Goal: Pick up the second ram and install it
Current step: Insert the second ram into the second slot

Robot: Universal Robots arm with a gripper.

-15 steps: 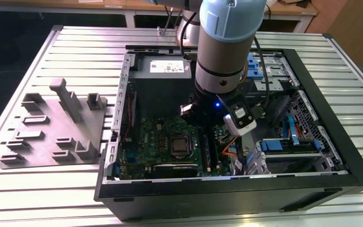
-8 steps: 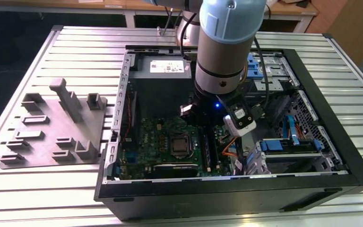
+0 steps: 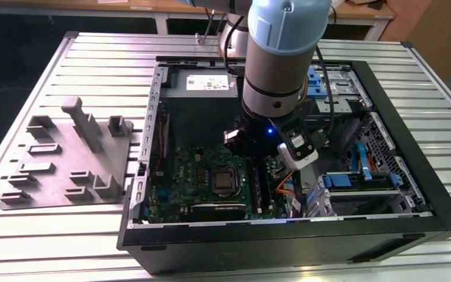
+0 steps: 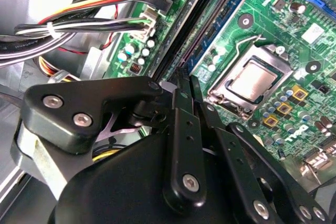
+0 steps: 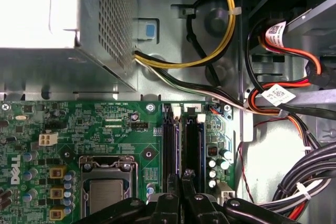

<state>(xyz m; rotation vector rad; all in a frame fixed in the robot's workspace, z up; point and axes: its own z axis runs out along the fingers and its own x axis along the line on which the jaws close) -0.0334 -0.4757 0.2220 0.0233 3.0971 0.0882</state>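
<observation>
With the gripper (image 4: pixel 184 85) clenched edge-on over the memory slots (image 5: pixel 181 140), a latch could be snapped by crooked pressing.

A: What does everything stand on?
B: A ribbed, silver-grey metal table (image 3: pixel 69 235).
A: And behind it?
B: A pale wooden bench (image 3: pixel 77 7) with white legs, above dark floor (image 3: pixel 6 47).

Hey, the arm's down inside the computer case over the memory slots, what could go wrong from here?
1. The end effector sits right over the memory slots; pressing off line could strain them or the motherboard.
2. Cables run past the slots' far end and might snag.
3. Small capacitors stand beside the slots, close to a stray knock.
</observation>
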